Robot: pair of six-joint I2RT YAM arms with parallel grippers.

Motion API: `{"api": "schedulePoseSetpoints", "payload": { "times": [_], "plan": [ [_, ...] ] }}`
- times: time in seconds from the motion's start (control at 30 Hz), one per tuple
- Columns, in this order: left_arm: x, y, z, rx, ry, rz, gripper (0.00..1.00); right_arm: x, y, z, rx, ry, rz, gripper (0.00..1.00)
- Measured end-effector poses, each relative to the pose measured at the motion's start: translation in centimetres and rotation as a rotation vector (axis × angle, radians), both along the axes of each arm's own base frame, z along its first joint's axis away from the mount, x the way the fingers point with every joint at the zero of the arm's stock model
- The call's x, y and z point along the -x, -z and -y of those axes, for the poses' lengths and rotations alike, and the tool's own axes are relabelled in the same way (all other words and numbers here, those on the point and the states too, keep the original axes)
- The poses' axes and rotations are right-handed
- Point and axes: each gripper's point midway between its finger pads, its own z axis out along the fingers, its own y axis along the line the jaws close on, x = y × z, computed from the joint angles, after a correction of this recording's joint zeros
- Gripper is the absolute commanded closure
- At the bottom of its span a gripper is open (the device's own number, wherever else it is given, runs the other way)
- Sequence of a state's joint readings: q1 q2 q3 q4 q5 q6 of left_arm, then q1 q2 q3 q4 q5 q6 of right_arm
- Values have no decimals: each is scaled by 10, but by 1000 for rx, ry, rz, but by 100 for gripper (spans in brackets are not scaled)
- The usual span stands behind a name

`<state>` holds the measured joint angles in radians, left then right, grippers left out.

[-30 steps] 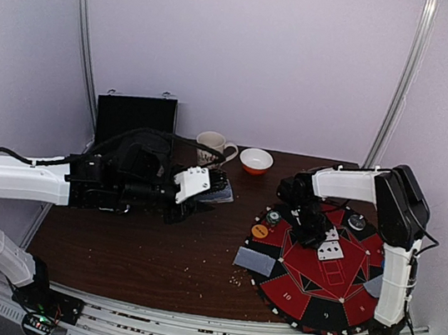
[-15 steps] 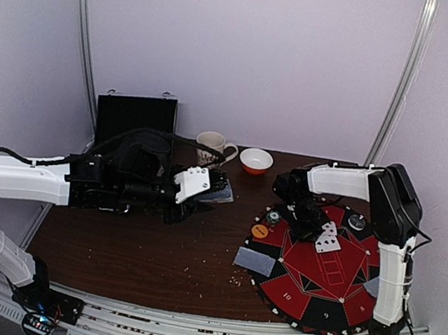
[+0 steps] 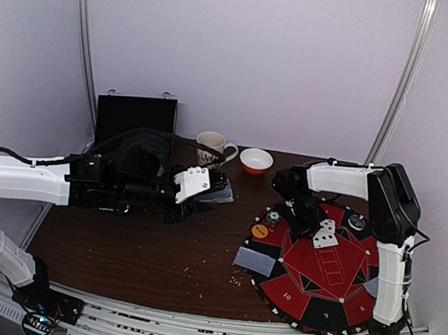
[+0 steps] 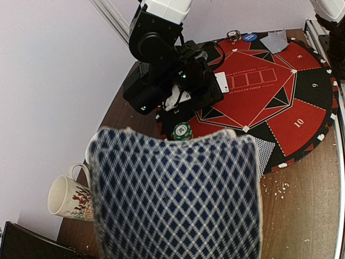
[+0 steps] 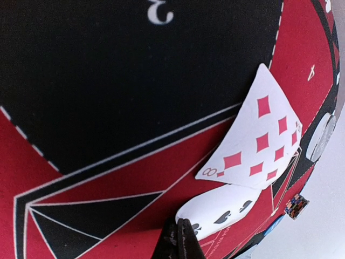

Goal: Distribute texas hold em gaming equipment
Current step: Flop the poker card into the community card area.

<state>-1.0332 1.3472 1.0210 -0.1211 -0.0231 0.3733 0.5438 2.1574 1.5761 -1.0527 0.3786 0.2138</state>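
On a dark wooden table point(image 3: 151, 258) against white walls, the left gripper point(image 3: 204, 190) clamped the blue-backed deck point(image 4: 178, 194) mid-table, apparently as dealing stock. The right gripper point(image 5: 180, 234) pinched two face-up cards point(image 5: 253, 140) over the poker mat point(image 3: 334, 277), near its far-left edge, seemingly to lay them.

Soft even light, walls point(image 3: 241, 52) bright, desk point(image 3: 153, 250) dark, shadows faint. Left wrist view: card deck point(image 4: 178, 199) at 6 o'clock blurred, out of focus. Right wrist view: cards point(image 5: 259, 140) sharp, right gripper point(image 5: 180, 237) at 6 o'clock dark, soft.
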Motion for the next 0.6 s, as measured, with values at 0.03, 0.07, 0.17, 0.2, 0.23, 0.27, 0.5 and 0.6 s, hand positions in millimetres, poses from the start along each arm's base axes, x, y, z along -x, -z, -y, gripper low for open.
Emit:
{"api": "schedulePoseSetpoints", "payload": {
  "times": [0.03,0.07,0.17,0.2,0.23,0.27,0.5,0.6],
  "plan": [
    [0,0,0,0,0,0,65,-2,0,-1,-3,1,5,100],
    [0,0,0,0,0,0,65,-3,0,-2,-7,2,10,100],
    [0,0,0,0,0,0,65,-5,0,-3,-16,3,16,96],
    [0,0,0,-1,0,0,65,-5,0,-4,-19,4,16,93],
    [0,0,0,-1,0,0,65,-5,1,-4,-23,5,17,89],
    [0,0,0,-1,0,0,65,-5,1,-5,-28,6,18,85],
    [0,0,0,-1,2,2,65,-2,-7,-12,-90,18,35,69],
    [0,0,0,-1,2,1,65,-1,-20,-19,-143,26,56,62]
  ]
}}
